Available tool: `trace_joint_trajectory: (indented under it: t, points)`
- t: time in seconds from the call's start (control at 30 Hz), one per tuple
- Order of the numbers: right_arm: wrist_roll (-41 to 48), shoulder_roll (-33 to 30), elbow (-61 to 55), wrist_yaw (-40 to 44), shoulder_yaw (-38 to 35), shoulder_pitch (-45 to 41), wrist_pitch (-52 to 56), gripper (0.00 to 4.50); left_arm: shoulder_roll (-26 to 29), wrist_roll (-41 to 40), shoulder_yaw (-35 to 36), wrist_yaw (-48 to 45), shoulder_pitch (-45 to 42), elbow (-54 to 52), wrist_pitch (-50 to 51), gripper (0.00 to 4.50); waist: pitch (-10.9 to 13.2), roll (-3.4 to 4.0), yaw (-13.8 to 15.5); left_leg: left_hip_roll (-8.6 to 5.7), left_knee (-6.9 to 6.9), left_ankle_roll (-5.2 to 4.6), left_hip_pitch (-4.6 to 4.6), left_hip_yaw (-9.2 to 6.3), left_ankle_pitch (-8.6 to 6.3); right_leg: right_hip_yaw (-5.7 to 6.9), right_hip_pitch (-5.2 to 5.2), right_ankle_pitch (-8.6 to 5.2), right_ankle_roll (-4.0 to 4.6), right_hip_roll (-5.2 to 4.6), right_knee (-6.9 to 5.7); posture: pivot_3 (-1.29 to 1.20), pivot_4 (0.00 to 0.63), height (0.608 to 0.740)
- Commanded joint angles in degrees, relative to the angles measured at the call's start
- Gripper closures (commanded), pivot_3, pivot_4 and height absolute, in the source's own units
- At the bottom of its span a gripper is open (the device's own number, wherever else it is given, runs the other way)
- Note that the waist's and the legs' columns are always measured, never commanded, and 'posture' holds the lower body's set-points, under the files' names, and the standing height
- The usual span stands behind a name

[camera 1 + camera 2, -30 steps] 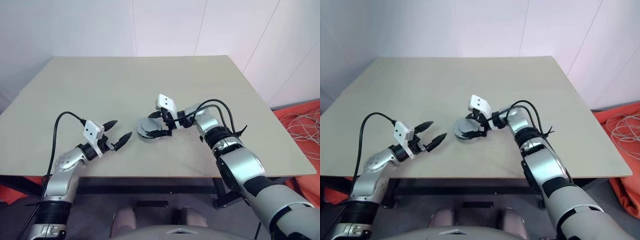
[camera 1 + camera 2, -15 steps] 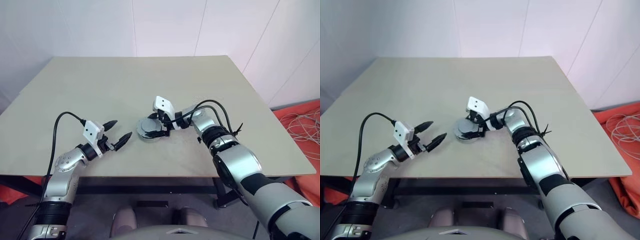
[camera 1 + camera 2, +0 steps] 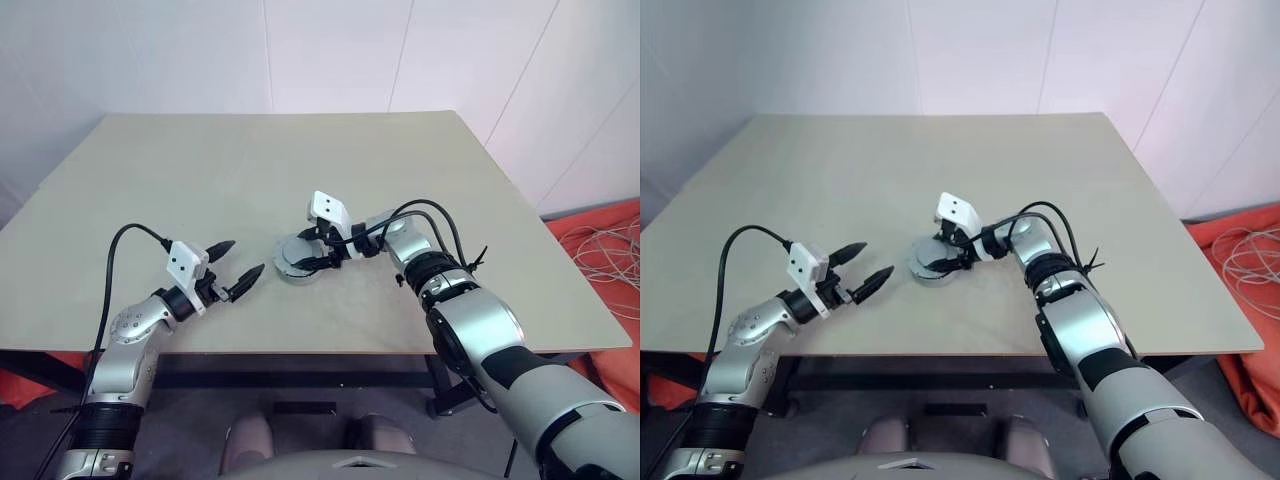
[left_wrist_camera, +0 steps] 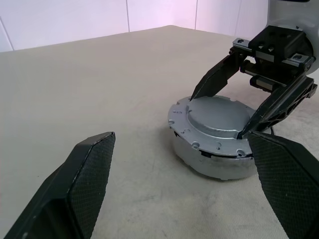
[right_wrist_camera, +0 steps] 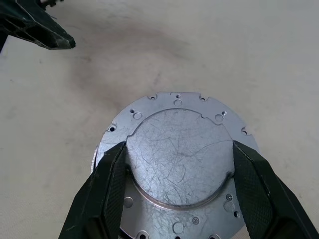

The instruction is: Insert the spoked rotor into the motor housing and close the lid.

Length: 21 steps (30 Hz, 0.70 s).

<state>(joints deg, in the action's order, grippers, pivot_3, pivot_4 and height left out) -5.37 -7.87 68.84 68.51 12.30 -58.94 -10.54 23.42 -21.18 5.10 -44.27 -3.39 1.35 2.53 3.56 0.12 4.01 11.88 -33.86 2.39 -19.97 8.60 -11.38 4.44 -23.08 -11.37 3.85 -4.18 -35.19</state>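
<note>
A round silver motor housing [image 4: 212, 160] sits on the table, its windings covered by the silver lid [image 5: 179, 164] lying flat on top. My right gripper [image 3: 303, 259] reaches down over it from the right. Its two black fingers [image 5: 112, 184] press against opposite edges of the lid's raised round face. My left gripper [image 3: 246, 256] hovers open just left of the housing, pointing at it, with nothing between its fingers [image 4: 84, 174]. The spoked rotor is hidden.
The tan table [image 3: 250, 170] stretches wide and bare behind the housing and to both sides. Its front edge runs close below both arms. An orange cloth with white cables [image 3: 610, 250] lies on the floor at the right.
My right gripper's fingers have narrowed and now touch the rim of the lid's raised face. The left arm has kept still.
</note>
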Motion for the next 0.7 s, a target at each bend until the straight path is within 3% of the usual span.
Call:
trace_joint_trajectory:
  t: [0.03,0.2,0.7]
  points:
    - [1.65,-0.19,-2.49,3.14,-1.36,-1.06,-0.02,1.41,-0.01,-0.2,0.27,0.01,-0.54,-1.49,-0.6,0.0,0.0,0.0,0.0,0.0,0.0,0.0,0.0,0.0,0.0,0.0,-0.01,0.0,0.0,0.0,0.0,0.0,0.0,0.74]
    - [1.28,-0.49,-2.54,5.97,-1.21,-1.96,0.39,1.41,-0.01,-0.44,0.26,-0.24,-0.35,-1.61,-0.38,0.0,0.0,0.0,-0.08,0.01,0.0,0.0,-0.01,0.0,0.0,0.0,-0.02,-0.01,0.01,0.0,-0.01,0.0,0.0,0.74]
    - [-2.19,-0.15,-0.81,4.28,-0.28,-4.23,1.11,1.41,3.69,-3.63,3.05,-3.38,7.85,-5.2,2.86,0.0,0.05,0.08,0.02,0.02,0.0,0.0,-0.03,0.01,0.0,0.0,-0.09,-0.03,0.04,0.0,-0.05,0.0,0.0,0.74]
